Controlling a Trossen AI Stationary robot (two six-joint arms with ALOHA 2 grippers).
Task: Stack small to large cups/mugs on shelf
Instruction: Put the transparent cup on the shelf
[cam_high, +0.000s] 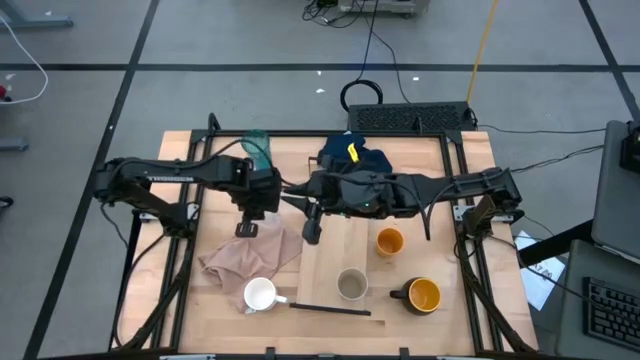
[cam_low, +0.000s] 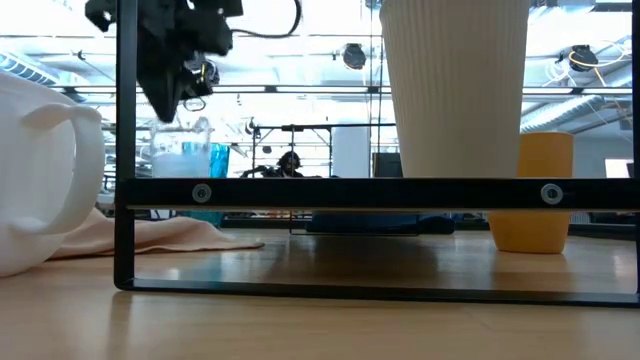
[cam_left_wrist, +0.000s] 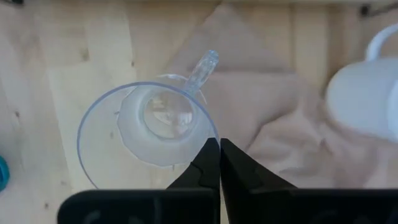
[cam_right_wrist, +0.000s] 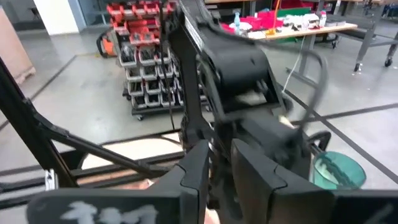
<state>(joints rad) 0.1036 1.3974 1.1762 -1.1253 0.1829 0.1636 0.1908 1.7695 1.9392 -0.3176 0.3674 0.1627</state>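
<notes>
The tiny clear cup (cam_left_wrist: 149, 127) is pinched by its rim in the closed left end effector (cam_left_wrist: 219, 163), over the cloth (cam_high: 250, 255) on the worktop (cam_high: 200, 300); right end effector (cam_high: 311, 233) is held high above the worktop, fingers slightly parted, nothing gripped.

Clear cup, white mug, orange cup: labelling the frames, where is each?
Clear cup (cam_left_wrist: 146, 134), left wrist view, on its inner wall.
White mug (cam_high: 260, 294), high view, on its mouth.
Orange cup (cam_high: 389, 241), high view, on its mouth.
</notes>
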